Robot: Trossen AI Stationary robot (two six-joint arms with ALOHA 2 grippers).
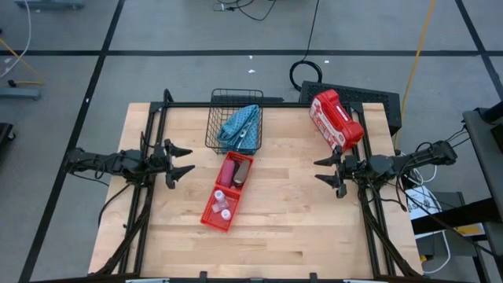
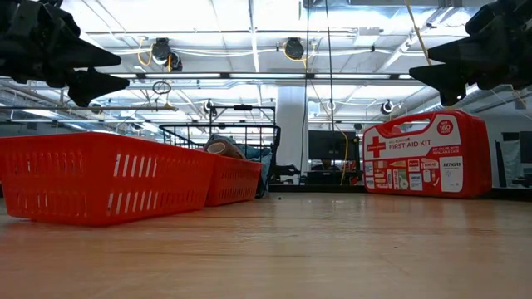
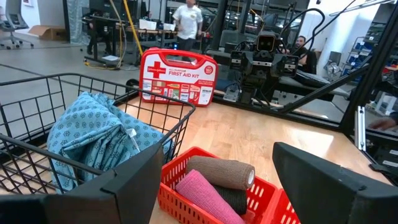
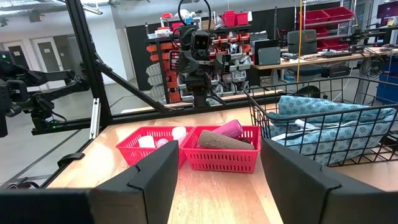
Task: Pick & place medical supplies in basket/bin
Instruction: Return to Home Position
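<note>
The black wire basket [image 1: 236, 118] stands at the table's far middle, and the light-blue cloth [image 1: 240, 128] lies inside it, bunched against the mesh [image 3: 93, 137]. Two red bins sit end to end in front of it. The farther bin [image 1: 238, 169] holds the brown roll [image 3: 221, 171], the pink roll [image 3: 205, 194] and the black roll [image 3: 235, 199]. The nearer bin [image 1: 221, 206] holds small white vials [image 4: 148, 142]. My left gripper [image 1: 182, 161] hovers open, left of the bins. My right gripper [image 1: 322, 171] hovers open, right of them. Both are raised above the table [image 2: 125, 71] [image 2: 420, 64].
The red and white first aid case [image 1: 336, 118] stands on its edge at the far right of the table, just beyond my right gripper. Bare wood [image 1: 267, 244] stretches across the near half. People and equipment show in the room beyond the table.
</note>
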